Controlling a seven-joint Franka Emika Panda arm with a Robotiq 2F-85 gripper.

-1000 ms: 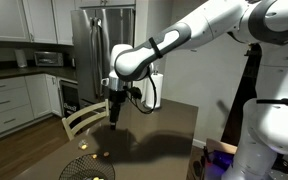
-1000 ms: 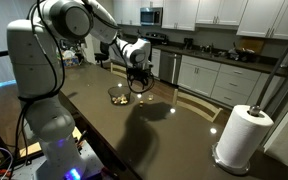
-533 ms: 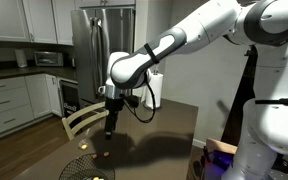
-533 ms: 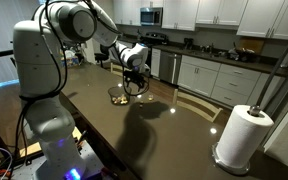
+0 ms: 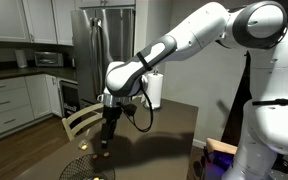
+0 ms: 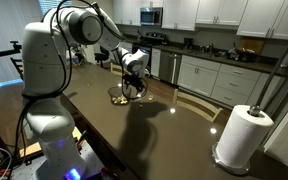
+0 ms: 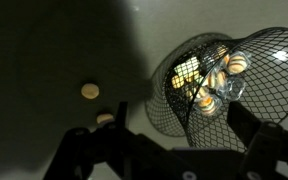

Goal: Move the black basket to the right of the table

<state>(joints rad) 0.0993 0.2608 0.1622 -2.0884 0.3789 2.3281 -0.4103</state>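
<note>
The black basket (image 7: 219, 85) is a dark wire mesh bowl holding several small shiny wrapped pieces. It stands on the dark brown table (image 7: 44, 60). In the wrist view my gripper (image 7: 184, 125) is open, and the basket lies beyond its two fingers, off to the right. In both exterior views the gripper (image 5: 104, 141) (image 6: 128, 90) hangs fingers-down, well above the basket (image 5: 88, 168) (image 6: 118, 97) near one end of the table (image 5: 169, 140) (image 6: 134, 135). The fingers do not touch the mesh.
Two small round tan pieces (image 7: 90, 90) lie on the table beside the basket. A white paper towel roll (image 6: 241, 137) stands at the table's other end. A pale slat-back chair (image 5: 82, 120) is at the table's side. Kitchen cabinets and a fridge stand behind.
The arm has swung toward the basket's end of the table and lowered, bringing the gripper closer to the basket. The basket has not moved.
</note>
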